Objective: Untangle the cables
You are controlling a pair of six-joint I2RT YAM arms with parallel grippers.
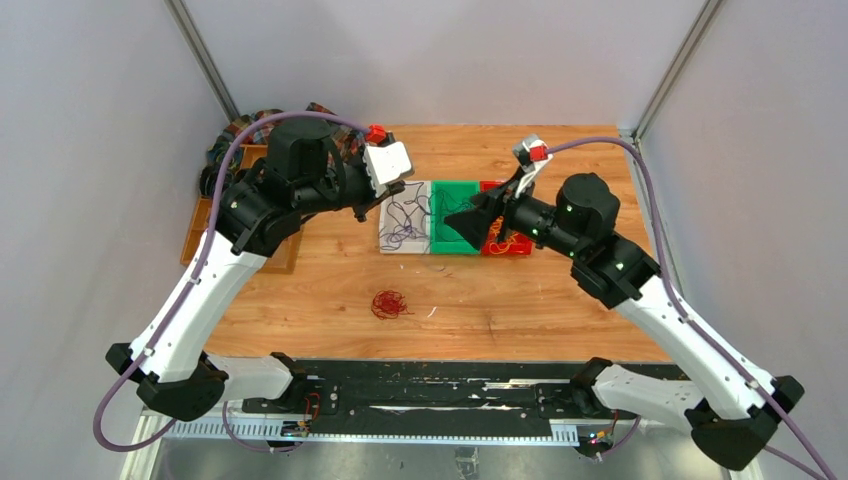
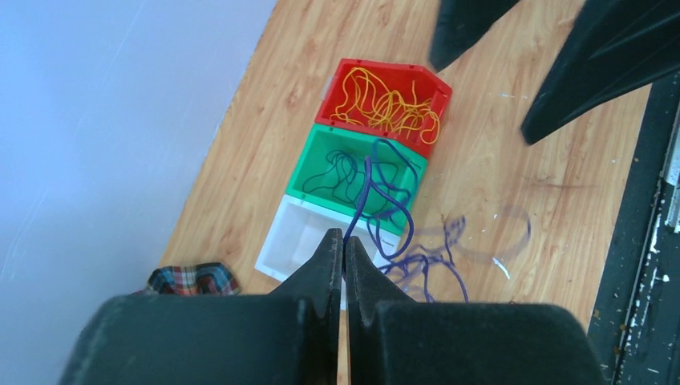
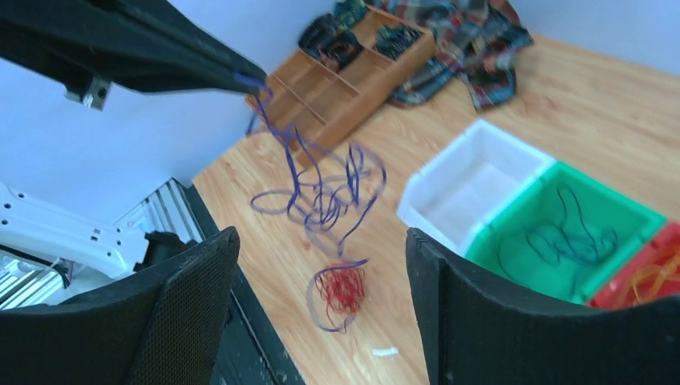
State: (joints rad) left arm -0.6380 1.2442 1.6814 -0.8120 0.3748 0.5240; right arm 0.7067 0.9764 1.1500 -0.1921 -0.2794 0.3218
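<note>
Left tool (image 2: 344, 245) clamps tight on dangling blue cables (image 3: 321, 198); right tool (image 3: 321, 234), at its 3 o'clock, gapes empty.

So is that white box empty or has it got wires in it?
Empty: the white box shows a bare floor, no wire inside it.

The worktop (image 1: 300, 290) is smooth, lightly glossy wood; the bins (image 3: 481, 176) are smooth plastic; the plaid cloth (image 3: 473, 40) is woven; the cables (image 1: 390, 303) seem plastic-coated.
</note>
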